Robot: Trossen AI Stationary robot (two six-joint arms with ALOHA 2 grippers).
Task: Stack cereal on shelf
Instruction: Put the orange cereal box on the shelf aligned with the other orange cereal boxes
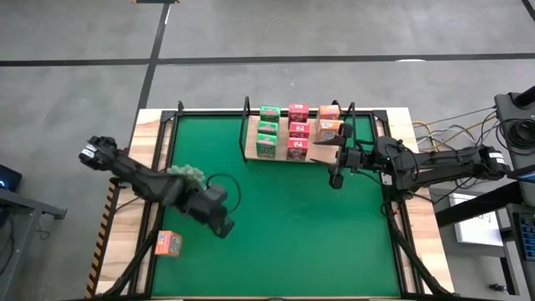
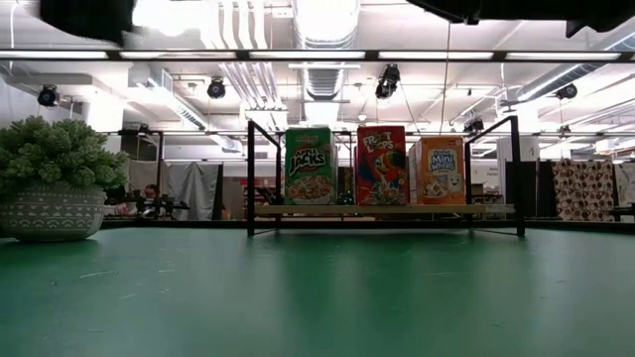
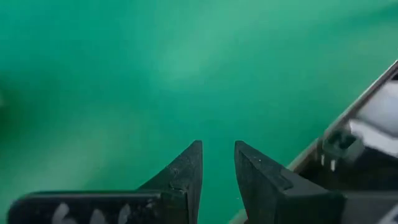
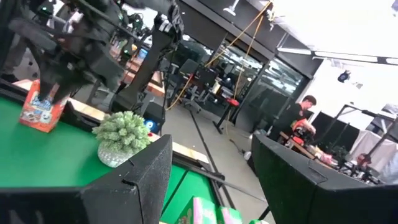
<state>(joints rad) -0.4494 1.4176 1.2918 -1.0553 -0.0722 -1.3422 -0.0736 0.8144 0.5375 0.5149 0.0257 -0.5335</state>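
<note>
The shelf (image 1: 324, 155) stands at the mat's far edge, a light board (image 2: 387, 209) between black wire uprights. On it stand rows of green (image 1: 267, 130), pink-red (image 1: 298, 130) and orange (image 1: 329, 122) cereal boxes; the low view shows one of each upright, green (image 2: 310, 166), pink-red (image 2: 382, 166) and orange (image 2: 440, 171). One more orange box (image 1: 169, 243) lies on the mat's near-left edge and also shows in the right wrist view (image 4: 40, 109). My left gripper (image 1: 221, 224) hovers over bare mat, slightly open and empty (image 3: 217, 146). My right gripper (image 1: 336, 177) is open and empty (image 4: 211, 143), just near of the shelf's right end.
A grey-green spiky plant in a patterned pot (image 1: 188, 176) (image 2: 55, 188) (image 4: 122, 134) stands on the mat's left side, close beside the left arm. The green mat (image 1: 284, 242) is ringed by black frame rails. People and equipment show in the room beyond.
</note>
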